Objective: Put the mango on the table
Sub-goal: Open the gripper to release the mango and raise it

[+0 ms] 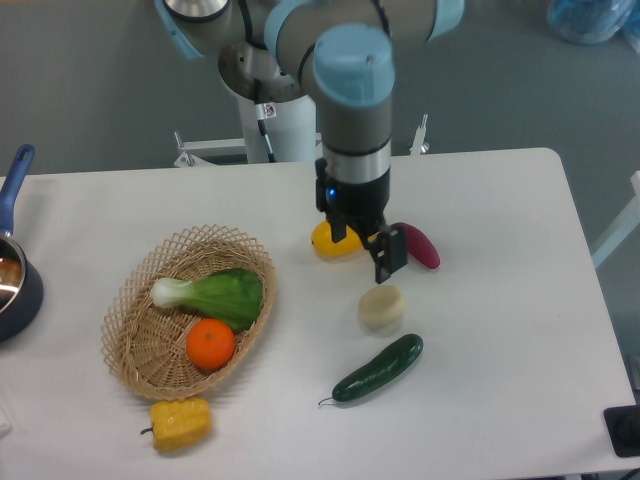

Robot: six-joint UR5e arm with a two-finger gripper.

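The mango [327, 243], yellow with an orange tinge, rests on the white table [500, 350] near its middle, just right of the basket. My gripper [364, 243] hangs above it and closer to the camera, open, with nothing between its black fingers [388, 256]. One finger covers part of the mango's right side. The arm's wrist stands upright over the fruit.
A wicker basket [135, 370] at the left holds a green bok choy [220, 293] and an orange [210, 343]. A yellow bell pepper lies below it. A purple sweet potato [420, 245], a pale round piece [381, 308] and a cucumber [378, 368] lie right of the mango. A dark pot [12, 280] is at the left edge.
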